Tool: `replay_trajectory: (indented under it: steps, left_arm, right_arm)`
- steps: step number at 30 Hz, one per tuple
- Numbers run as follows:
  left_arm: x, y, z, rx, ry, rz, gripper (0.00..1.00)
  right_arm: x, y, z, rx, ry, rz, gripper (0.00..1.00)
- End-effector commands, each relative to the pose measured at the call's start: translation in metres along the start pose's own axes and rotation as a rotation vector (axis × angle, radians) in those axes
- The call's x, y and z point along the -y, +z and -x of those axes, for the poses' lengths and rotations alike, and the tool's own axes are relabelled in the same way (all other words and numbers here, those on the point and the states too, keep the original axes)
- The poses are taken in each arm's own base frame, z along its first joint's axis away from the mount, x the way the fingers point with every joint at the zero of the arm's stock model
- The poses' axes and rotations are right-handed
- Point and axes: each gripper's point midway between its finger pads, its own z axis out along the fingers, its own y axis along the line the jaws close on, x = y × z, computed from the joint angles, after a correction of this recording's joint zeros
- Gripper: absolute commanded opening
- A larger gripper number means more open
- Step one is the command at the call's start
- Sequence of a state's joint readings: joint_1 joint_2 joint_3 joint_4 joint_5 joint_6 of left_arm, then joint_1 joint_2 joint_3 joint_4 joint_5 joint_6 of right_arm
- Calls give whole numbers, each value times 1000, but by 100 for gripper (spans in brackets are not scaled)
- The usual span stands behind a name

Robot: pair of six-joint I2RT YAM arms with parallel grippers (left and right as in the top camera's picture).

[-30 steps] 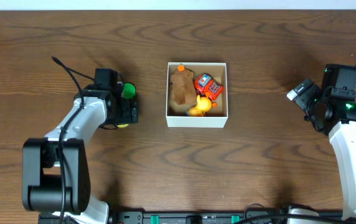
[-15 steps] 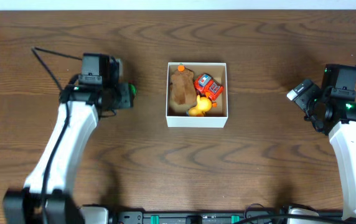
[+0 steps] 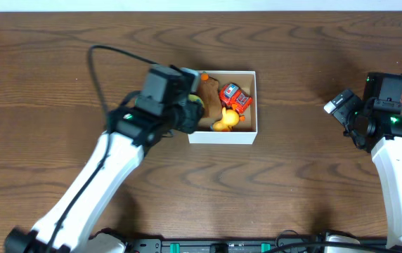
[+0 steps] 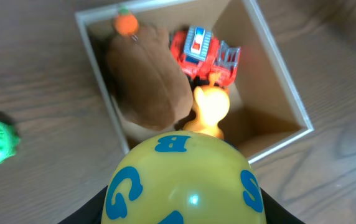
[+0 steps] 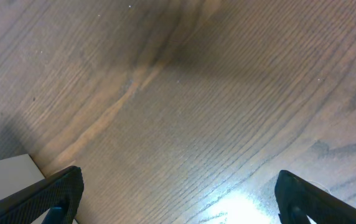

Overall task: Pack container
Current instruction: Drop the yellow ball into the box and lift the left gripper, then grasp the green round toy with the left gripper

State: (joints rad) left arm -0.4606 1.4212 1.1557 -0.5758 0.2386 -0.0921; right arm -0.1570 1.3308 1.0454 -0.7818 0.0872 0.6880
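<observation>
One yellow ball (image 4: 184,177) in left hand (image 4: 184,210)

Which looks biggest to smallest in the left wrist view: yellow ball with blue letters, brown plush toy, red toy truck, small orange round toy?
1. yellow ball with blue letters (nearest the camera, so unsure)
2. brown plush toy
3. red toy truck
4. small orange round toy
</observation>
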Motion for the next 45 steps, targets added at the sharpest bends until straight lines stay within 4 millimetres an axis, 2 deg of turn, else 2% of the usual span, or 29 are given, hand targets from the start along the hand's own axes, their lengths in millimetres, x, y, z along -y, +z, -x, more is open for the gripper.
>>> replay_trajectory:
  steps: [1, 3, 5, 8, 12, 17, 20, 22, 26, 30, 32, 35, 41, 45]
  left_arm:
    - [-3, 33, -11, -70, 20, 38, 40]
    - [0, 50, -18, -106, 29, 34, 41]
    - [0, 62, -23, -127, 32, 34, 61]
    - [-1, 67, -22, -127, 32, 34, 82]
    - [4, 56, -10, -82, 39, 26, 83]
    - [11, 31, 6, -8, 50, 13, 83]
    - [5, 12, 11, 27, 50, 51, 76]
    - [-8, 0, 14, 49, 42, 122, 75]
    - [-54, -26, 19, 88, -13, 299, 76]
    - [-107, -32, 17, 82, -116, 406, 76]
    - [-138, -25, 13, 56, -175, 450, 76]
    - [-170, -4, -3, -15, -242, 476, 76]
    - [-194, 44, -18, -87, -265, 458, 76]
    - [-203, 67, -28, -123, -261, 459, 75]
  right_arm:
    - [3, 1, 3, 7, 1, -12, 99]
    - [3, 1, 3, 7, 1, -12, 99]
    - [3, 1, 3, 7, 1, -12, 99]
    - [3, 1, 3, 7, 1, -12, 99]
    - [3, 1, 3, 7, 1, -12, 99]
    - [3, 1, 3, 7, 1, -12, 99]
    - [3, 1, 3, 7, 1, -12, 99]
    - [3, 1, 3, 7, 1, -12, 99]
    - [3, 1, 3, 7, 1, -12, 99]
    - [3, 1, 3, 7, 1, -12, 99]
    - [3, 1, 3, 7, 1, -12, 99]
    - [3, 1, 3, 7, 1, -12, 99]
    - [3, 1, 3, 7, 1, -12, 99]
    - [3, 1, 3, 7, 1, -12, 99]
